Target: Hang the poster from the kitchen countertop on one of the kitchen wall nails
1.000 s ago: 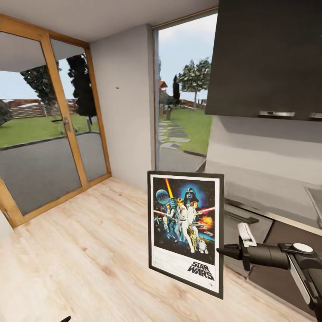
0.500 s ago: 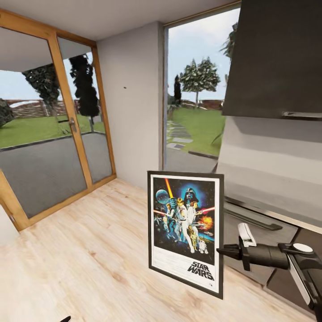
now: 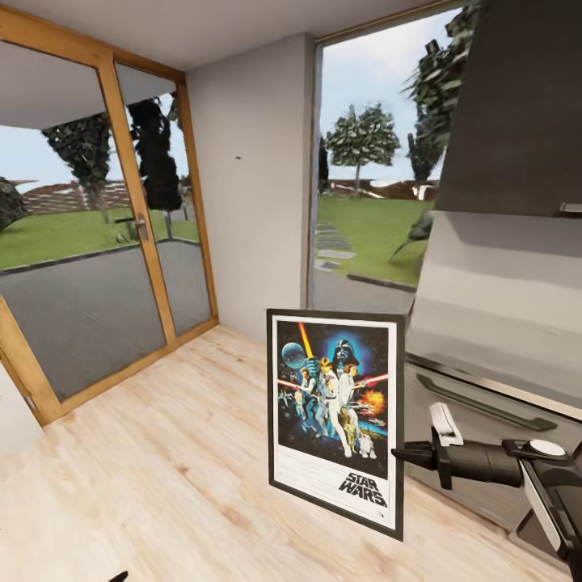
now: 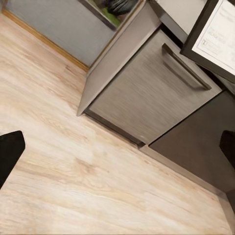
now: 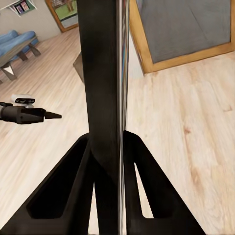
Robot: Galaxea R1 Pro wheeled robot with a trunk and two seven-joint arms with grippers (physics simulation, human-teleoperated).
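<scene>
Head view: right gripper (image 3: pixel 402 454) is clamped on the poster's (image 3: pixel 335 416) right edge, holding it upright above the floor (image 3: pixel 145 461). Far ahead, leftward, the nail (image 3: pixel 238 157) dots the wall (image 3: pixel 250 202). Carrying step; next, approach and raise the poster to it. Left gripper's (image 4: pixel 117 152) fingers are apart, empty.

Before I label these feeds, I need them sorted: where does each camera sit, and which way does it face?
Head view: on the robot's head, facing the pale wall with a nail, glass door and window; right gripper holds the poster upright by its edge.
Left wrist view: on the left arm, looking down at wood floor and a grey drawer; dark fingertips sit wide apart.
Right wrist view: on the right arm, looking along jaws closed on the poster's thin edge.
Shared: the poster's corner shows in all three.
</scene>
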